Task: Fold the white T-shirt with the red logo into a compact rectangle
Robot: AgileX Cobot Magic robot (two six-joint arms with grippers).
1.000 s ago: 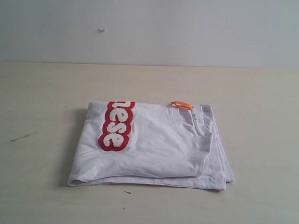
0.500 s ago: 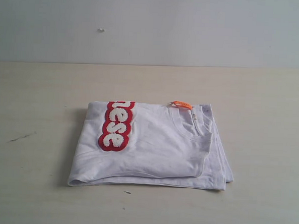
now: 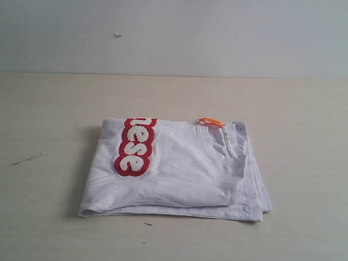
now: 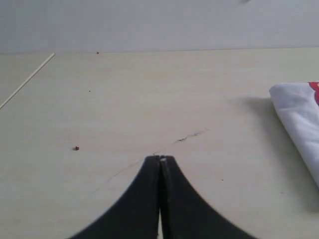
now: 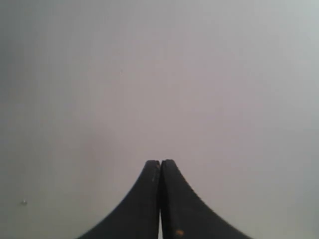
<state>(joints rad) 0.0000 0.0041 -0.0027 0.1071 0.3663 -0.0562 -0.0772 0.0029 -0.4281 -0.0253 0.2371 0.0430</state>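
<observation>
The white T-shirt [image 3: 178,171] lies folded into a rough rectangle in the middle of the table, with its ribbed neck and orange neck tag [image 3: 211,122] at the far right. Part of the red logo [image 3: 135,146] shows on its left half, reading "nese". No arm appears in the exterior view. My left gripper [image 4: 160,158] is shut and empty above bare table, the shirt's corner [image 4: 298,114] off to one side of it. My right gripper [image 5: 160,162] is shut and empty, facing a plain grey surface.
The pale wooden table [image 3: 41,119] has a dark scratch [image 3: 23,160] left of the shirt. A grey wall [image 3: 178,32] stands behind it. A small red speck [image 4: 76,148] lies on the table in the left wrist view.
</observation>
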